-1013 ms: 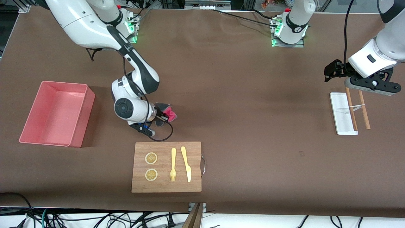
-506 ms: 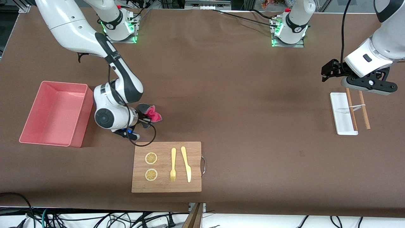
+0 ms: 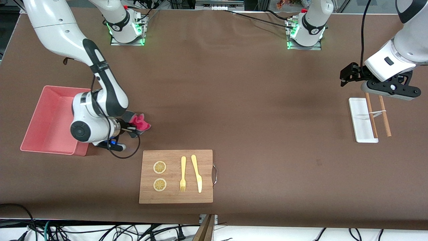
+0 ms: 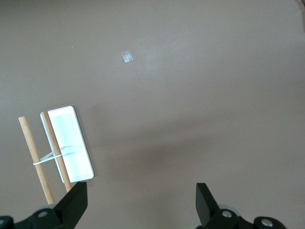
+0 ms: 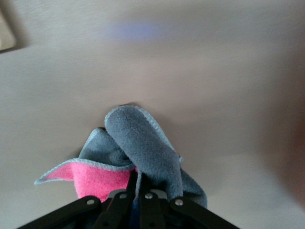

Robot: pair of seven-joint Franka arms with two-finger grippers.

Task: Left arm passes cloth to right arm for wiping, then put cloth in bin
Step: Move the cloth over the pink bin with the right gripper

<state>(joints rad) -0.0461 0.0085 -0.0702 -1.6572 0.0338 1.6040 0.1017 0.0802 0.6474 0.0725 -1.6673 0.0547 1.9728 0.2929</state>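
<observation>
We see the right gripper (image 3: 128, 127) clamped on the cloth (image 3: 140, 122) above bare table between bin (image 3: 50, 122) and board (image 3: 176, 176), board carrying lemon slices (image 3: 159, 167), fork (image 3: 183, 174), knife (image 3: 197, 173), left gripper (image 3: 347, 75) spread wide, waiting above white tray (image 3: 360, 120) and sticks (image 3: 378, 115), no writing legible.

Board: a wooden cutting board (image 3: 176, 176) with a metal handle (image 3: 214, 174) lies near the front camera.
On the board: two lemon slices (image 3: 159, 167), a yellow fork (image 3: 183, 173), a yellow knife (image 3: 197, 173).
Tray: a flat white tray (image 3: 360, 119), toward the left arm's end.
Sticks: two wooden sticks (image 3: 384, 115), one lying along the tray's long edge.
</observation>
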